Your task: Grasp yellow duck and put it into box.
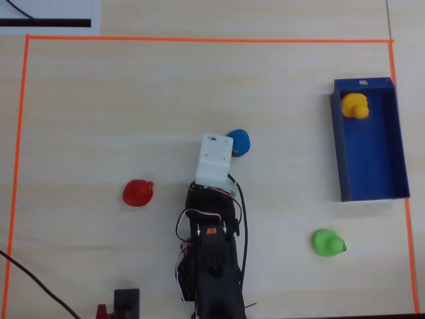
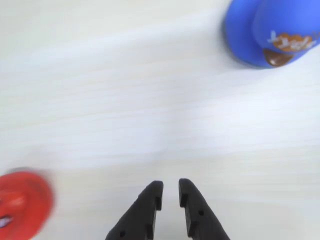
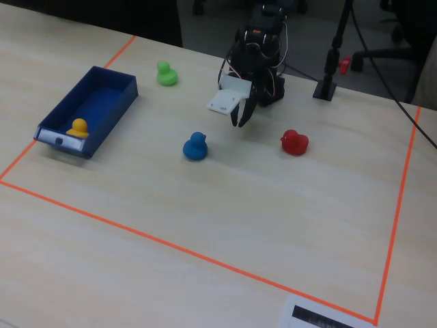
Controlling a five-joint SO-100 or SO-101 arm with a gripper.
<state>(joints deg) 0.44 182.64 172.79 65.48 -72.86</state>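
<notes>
The yellow duck lies inside the dark-blue box at its far end by the white mark; it also shows in the fixed view, in the box. My gripper hangs above bare table, empty, its black fingers almost together with a narrow gap. In the fixed view the gripper is up off the table, between the blue duck and the red duck, far from the box. In the overhead view the white wrist block hides the jaws.
A blue duck sits just beside the wrist. A red duck and a green duck lie on the table. Orange tape borders the workspace.
</notes>
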